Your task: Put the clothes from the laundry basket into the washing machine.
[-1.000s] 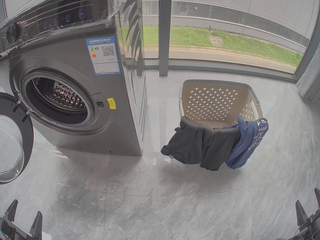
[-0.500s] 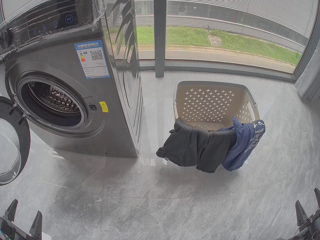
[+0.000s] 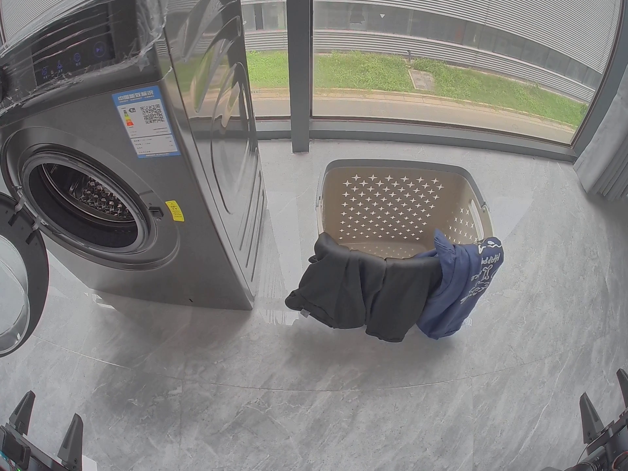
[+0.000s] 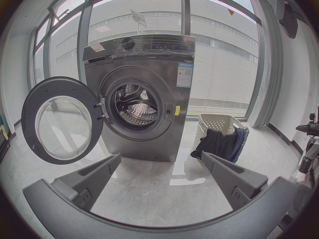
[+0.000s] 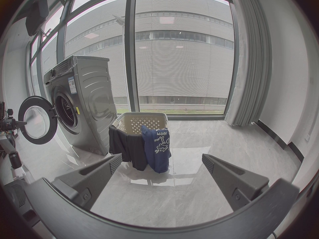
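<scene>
Both arms are hanging low on the near side.
The left gripper [image 3: 50,418] and right gripper [image 3: 605,397] are holding fingers spread, well apart from the laundry basket [image 3: 399,168] with draped clothes [image 3: 363,292].

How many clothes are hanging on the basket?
2. A black garment hangs over the laundry basket's near rim; a blue printed garment hangs beside it, toward the robot's right. More may be hidden beneath them.

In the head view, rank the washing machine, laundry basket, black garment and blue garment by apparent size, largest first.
1. washing machine
2. laundry basket
3. black garment
4. blue garment
</scene>
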Robot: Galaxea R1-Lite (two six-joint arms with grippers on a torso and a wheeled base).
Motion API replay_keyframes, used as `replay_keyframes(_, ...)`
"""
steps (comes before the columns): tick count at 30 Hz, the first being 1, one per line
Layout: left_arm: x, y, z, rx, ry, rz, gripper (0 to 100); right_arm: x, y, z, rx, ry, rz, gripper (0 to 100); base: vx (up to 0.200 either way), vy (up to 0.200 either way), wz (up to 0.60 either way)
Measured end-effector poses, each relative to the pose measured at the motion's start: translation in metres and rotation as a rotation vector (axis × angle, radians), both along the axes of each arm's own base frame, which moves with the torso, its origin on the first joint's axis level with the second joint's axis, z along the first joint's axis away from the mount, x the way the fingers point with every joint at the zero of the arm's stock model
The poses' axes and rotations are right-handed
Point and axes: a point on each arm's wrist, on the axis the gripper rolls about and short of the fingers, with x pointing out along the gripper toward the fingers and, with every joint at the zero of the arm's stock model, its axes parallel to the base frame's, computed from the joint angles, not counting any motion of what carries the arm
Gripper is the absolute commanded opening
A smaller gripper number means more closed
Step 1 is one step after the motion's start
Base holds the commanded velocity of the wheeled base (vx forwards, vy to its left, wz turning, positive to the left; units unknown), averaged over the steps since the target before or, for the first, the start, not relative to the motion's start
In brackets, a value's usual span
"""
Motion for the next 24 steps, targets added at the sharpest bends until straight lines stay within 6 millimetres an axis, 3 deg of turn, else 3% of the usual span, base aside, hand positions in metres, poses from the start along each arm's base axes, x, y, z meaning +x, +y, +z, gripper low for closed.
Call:
replay_keyframes(8, 0.0000, 0.0000, 0.0000, 0.000, 0.000, 0.001, 100, 0.0000, 0.0000, 0.0001, 0.000, 0.000, 0.000, 100, 0.000, 0.000, 0.00)
replay_keyframes(17, 0.0000, 0.0000, 0.0000, 0.000, 0.000, 0.001, 100, 0.0001, 0.0000, 0.0000, 0.000, 0.001, 0.000, 100, 0.200, 0.000, 0.00)
replay_keyframes(24, 0.0000, 0.0000, 0.0000, 0.000, 0.000, 0.001, 100, 0.0001, 0.0000, 0.0001, 0.000, 0.000, 0.000, 100, 0.000, -0.057, 0.00)
